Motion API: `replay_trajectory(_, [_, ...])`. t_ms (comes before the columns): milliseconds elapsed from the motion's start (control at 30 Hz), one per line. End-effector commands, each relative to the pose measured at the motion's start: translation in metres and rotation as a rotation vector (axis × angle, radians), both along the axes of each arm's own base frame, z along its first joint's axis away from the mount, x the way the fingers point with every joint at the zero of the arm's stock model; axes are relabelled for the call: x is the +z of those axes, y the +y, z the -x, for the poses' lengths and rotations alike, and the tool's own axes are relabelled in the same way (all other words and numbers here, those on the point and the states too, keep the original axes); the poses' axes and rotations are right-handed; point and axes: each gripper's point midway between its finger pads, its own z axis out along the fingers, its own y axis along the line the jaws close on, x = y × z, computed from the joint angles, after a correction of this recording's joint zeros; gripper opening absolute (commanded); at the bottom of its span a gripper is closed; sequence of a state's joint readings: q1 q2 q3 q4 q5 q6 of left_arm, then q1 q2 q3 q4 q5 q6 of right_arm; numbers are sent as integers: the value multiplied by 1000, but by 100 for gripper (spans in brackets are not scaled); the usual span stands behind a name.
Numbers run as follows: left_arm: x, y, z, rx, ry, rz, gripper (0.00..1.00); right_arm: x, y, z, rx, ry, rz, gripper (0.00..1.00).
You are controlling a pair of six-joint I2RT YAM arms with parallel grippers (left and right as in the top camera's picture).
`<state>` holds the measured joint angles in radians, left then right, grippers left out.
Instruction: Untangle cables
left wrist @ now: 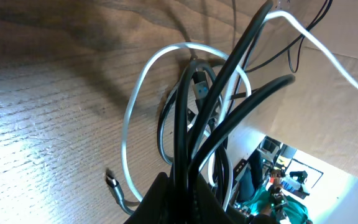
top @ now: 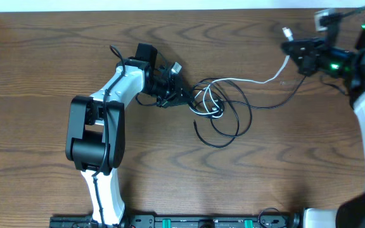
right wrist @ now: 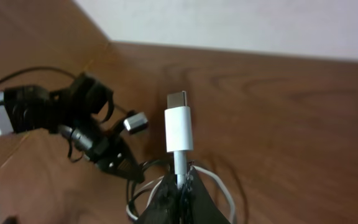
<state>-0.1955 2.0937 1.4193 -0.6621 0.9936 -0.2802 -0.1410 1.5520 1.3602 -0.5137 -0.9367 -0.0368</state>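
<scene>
Left gripper [top: 181, 96] clamps the black cords [top: 228, 123] at centre overhead; right gripper [top: 290, 44] holds the white cord [top: 258, 80] stretched far right. Left wrist: jaws pinched on black strands. Right wrist: jaws pinched just under the white plug [right wrist: 179, 127]. Looks like the pulling-apart step; next the right gripper lets go of the white cord.

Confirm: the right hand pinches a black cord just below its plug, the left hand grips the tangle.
Not black: the right wrist view shows the right hand pinching the white cord just below its plug. The left hand grips the tangle.
</scene>
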Motion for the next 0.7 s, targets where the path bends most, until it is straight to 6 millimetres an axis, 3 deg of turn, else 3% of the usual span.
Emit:
replay_trajectory(0, [-6, 0, 4, 0, 34, 18, 7, -17, 27, -2, 79, 54, -27, 1])
replay_trajectory(67, [-6, 0, 4, 13, 51, 16, 7, -35, 37, -7, 83, 95, -3, 7])
replay_trajectory(133, [-6, 0, 4, 18, 57, 15, 7, -53, 45, -9, 87, 142, 14, 28])
replay_trajectory(200, [-9, 2, 3, 21, 54, -5, 7, -66, 54, -7, 99, 200, 6, 36])
replay_trajectory(300, [-14, 6, 2, 26, 46, -42, 8, -86, 65, -2, 113, 291, 2, 68])
replay_trajectory(433, [-15, 7, 2, 27, 44, -51, 7, -124, 66, 3, 25, 448, 88, 98])
replay_trajectory(533, [-15, 6, 2, 26, 44, -52, 7, -143, 65, 8, -14, 512, 153, 99])
replay_trajectory(667, [-17, 6, 3, 23, 41, -65, 8, -138, 91, 31, 41, 669, 13, 99])
